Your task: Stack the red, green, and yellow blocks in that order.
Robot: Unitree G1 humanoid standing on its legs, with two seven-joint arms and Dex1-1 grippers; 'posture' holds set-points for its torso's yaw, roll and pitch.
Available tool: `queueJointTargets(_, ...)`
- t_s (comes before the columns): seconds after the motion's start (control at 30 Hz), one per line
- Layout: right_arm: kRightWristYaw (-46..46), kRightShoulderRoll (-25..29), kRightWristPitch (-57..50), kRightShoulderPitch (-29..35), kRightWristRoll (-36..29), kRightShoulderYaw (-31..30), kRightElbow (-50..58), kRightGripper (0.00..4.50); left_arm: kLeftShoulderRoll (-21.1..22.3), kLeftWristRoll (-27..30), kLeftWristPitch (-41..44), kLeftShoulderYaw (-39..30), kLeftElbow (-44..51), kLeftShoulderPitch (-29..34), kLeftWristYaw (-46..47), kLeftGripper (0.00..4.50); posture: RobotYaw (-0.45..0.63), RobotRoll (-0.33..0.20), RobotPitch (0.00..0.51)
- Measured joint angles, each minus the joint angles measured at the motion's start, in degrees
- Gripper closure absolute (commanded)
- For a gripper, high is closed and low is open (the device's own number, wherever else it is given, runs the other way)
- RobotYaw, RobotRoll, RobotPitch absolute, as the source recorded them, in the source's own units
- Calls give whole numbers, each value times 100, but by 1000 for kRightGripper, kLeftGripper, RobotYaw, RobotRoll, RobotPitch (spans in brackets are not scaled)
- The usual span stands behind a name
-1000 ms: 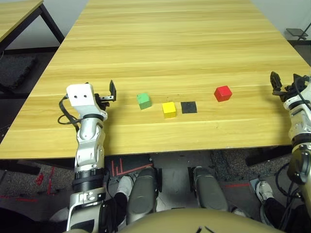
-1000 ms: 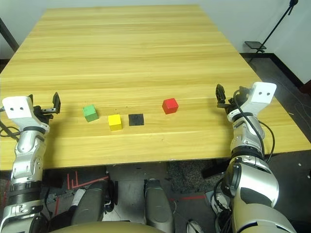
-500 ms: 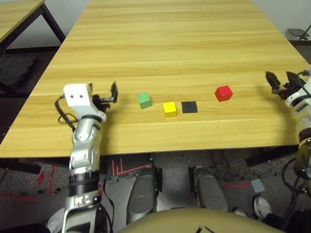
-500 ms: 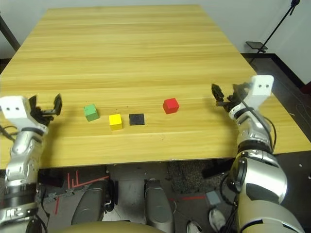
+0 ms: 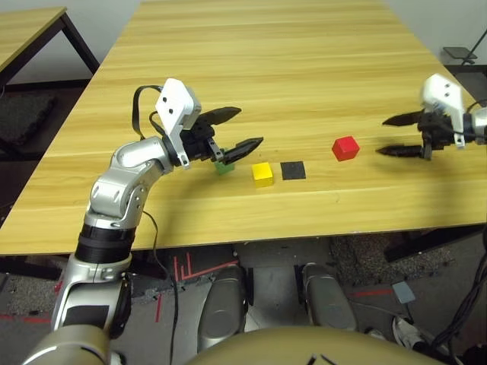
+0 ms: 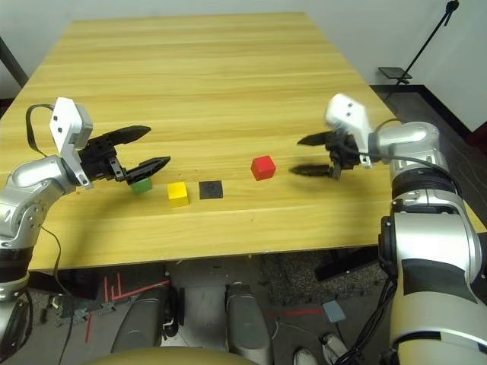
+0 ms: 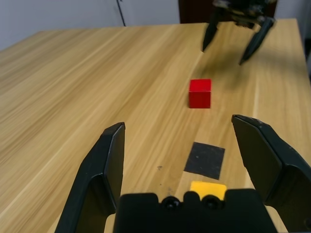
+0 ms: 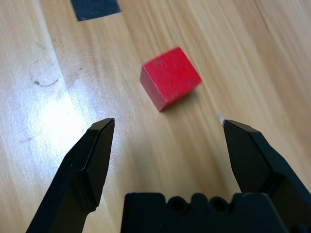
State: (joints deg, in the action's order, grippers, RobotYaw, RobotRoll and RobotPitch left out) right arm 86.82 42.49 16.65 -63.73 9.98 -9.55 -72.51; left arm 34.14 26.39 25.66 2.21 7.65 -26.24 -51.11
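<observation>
The red block (image 5: pixel 345 147) rests right of centre on the wooden table (image 5: pixel 266 53). The yellow block (image 5: pixel 263 173) sits beside a flat black patch (image 5: pixel 293 170), and the green block (image 5: pixel 223 167) lies just left of it, partly hidden. My left gripper (image 5: pixel 245 128) hovers open over the green block and points right. In the left wrist view the yellow block (image 7: pixel 208 188) peeks up between the fingers (image 7: pixel 109 165). My right gripper (image 5: pixel 384 137) is open a short way right of the red block (image 8: pixel 170 77), pointing at it and apart from it.
The front table edge (image 5: pixel 251 236) runs close below the blocks. A second table (image 5: pixel 23 23) stands off to the far left. A stand with a base (image 6: pixel 399 72) is on the floor beyond the right edge. Bare wood stretches behind the blocks.
Both arms have swung in from the table's sides. The left gripper now reaches over the green block, the right one points at the red block; both jaws are still spread wide. The blocks have not moved.
</observation>
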Motion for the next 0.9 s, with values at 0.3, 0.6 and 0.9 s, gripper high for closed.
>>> queueJointTargets(0.3, -885, -516, 730, -627, 1021, -707, -312, 0, 107, -172, 242, -74, 265, 236, 241, 31, 329, -209, 0)
queueJointTargets(0.6, -1255, -974, 761, -705, 1375, -899, -492, 0, 157, -152, 626, -275, 881, 714, 659, 31, 445, -202, 29)
queueJointTargets(0.9, -1699, -1354, 725, -555, 1740, -1119, -543, 154, 167, 39, 1223, -633, 1773, 1375, 1195, 8, 514, -180, 62)
